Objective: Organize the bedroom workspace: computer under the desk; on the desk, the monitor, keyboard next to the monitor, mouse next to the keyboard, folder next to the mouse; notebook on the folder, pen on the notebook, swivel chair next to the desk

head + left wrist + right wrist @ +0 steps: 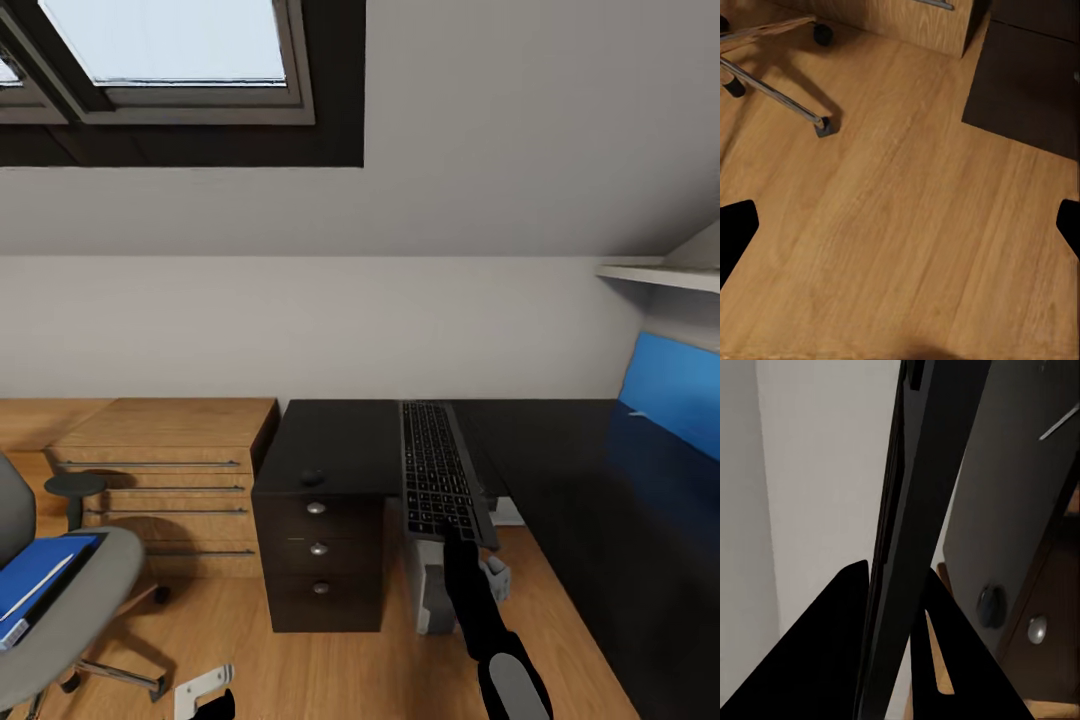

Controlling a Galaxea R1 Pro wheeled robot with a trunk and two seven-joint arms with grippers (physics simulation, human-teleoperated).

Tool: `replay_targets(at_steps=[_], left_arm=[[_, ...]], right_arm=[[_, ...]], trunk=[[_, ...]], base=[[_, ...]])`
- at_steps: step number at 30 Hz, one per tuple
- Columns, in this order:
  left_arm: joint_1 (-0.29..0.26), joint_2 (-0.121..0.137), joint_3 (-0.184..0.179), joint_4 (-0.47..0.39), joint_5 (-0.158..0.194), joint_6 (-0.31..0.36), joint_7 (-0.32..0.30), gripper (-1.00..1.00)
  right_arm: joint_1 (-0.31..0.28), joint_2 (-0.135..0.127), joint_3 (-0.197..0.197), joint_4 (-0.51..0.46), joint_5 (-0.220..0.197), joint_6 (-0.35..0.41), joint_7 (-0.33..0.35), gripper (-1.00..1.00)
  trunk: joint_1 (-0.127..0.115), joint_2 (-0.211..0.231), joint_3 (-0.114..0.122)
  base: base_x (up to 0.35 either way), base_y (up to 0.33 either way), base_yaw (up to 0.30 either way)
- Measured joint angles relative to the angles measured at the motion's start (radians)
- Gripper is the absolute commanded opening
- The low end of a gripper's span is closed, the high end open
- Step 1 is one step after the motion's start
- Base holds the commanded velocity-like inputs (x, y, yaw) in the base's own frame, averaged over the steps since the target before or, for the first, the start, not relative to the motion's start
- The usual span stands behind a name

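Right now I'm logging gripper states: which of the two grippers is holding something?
The right gripper: its fingers are closed on the near end of the keyboard above the desk. The left gripper hangs open over bare wooden floor.

Black desk [560, 470] has keyboard [436, 470] held above it by the right gripper, mouse [312, 477] on the drawer-unit end; wooden floor [330, 670] below.

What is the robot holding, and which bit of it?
The right gripper holds the slim grey keyboard with dark keys by its near short end, black fingers on either side of its edge. The left gripper is open, holding nothing.
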State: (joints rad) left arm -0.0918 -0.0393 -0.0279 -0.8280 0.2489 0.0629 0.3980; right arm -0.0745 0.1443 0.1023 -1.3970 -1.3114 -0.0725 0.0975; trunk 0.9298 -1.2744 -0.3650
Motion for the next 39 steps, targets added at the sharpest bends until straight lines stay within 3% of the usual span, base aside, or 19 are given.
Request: replay_targets(at_steps=[10, 23, 37, 38, 39], left_arm=[[0.000, 0.000, 0.000, 0.000, 0.000, -0.001, -0.002, 1.00], [0.000, 0.004, 0.002, -0.002, 0.002, -0.004, -0.001, 1.00], [0.000, 0.005, 0.002, -0.001, 0.001, -0.005, -0.002, 1.00], [0.000, 0.004, 0.002, -0.001, 0.001, -0.005, -0.002, 1.00], [0.000, 0.005, 0.002, -0.001, 0.001, -0.005, -0.001, 1.00]], right_arm=[[0.000, 0.000, -0.002, 0.002, 0.000, 0.001, -0.002, -1.00], [0.000, 0.000, -0.003, 0.002, 0.000, 0.000, -0.022, -1.00], [0.000, -0.001, -0.010, 0.003, -0.002, 0.001, -0.056, -1.00], [0.000, -0.007, -0.010, 0.002, -0.001, 0.002, -0.056, -1.00], [0.000, -0.029, -0.010, 0.001, -0.004, 0.005, -0.057, -1.00]], trunk=[[-0.038, 0.070, 0.029], [-0.039, 0.070, 0.017], [-0.038, 0.070, 0.012], [-0.038, 0.070, 0.012], [-0.038, 0.070, 0.012]], base=[[-0.284, -0.225, 0.000], [-0.066, -0.022, 0.000], [-0.318, -0.023, 0.000], [-0.328, -0.159, 0.000], [-0.327, -0.165, 0.000]])
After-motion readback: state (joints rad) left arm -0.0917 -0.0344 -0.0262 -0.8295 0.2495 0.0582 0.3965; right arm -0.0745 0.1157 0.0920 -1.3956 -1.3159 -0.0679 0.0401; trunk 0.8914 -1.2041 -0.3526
